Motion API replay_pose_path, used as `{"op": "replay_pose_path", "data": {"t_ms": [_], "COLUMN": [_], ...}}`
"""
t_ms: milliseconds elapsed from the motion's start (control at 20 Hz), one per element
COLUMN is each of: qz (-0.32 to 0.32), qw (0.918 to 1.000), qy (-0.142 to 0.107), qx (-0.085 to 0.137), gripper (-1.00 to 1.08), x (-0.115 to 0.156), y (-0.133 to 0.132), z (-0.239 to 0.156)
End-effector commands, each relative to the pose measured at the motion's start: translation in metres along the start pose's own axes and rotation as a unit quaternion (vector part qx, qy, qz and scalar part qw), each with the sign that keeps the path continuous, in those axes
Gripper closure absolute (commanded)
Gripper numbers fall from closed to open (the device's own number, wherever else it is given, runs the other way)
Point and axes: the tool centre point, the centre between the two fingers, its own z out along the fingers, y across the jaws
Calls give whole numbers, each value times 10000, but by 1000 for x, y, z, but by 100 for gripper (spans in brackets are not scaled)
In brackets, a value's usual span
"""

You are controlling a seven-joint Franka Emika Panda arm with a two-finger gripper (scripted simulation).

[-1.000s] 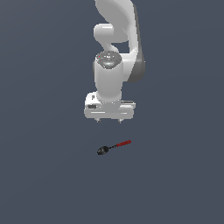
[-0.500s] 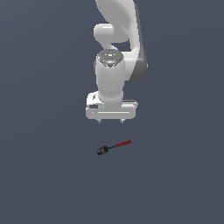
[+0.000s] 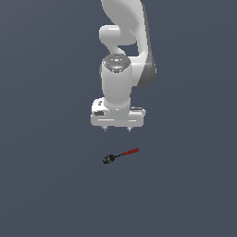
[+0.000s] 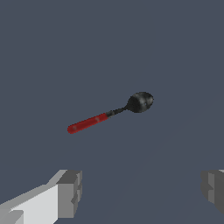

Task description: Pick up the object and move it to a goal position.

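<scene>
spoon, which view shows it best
The wrist view: the spoon fills more of the picture, with black head, thin shaft and red handle distinct. The exterior view shows it only small, below the open gripper.

plain dark grey-blue floor (image 3: 46,185), flat, featureless

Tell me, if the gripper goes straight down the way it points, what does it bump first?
Probably the bare floor. The open gripper points down, and the spoon seems to lie slightly ahead of its fingers, though depth is unclear.
</scene>
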Motion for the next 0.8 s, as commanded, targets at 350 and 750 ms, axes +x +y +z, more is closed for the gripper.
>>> {"op": "replay_pose_path", "data": {"t_ms": [350,750], "qz": [677,1668], "qw": [9977,9860], "qy": [-36,-86], "qx": [21,33], "gripper": [-92,-92], "x": [6,15], "y": [-2,-6], "z": [13,33]}}
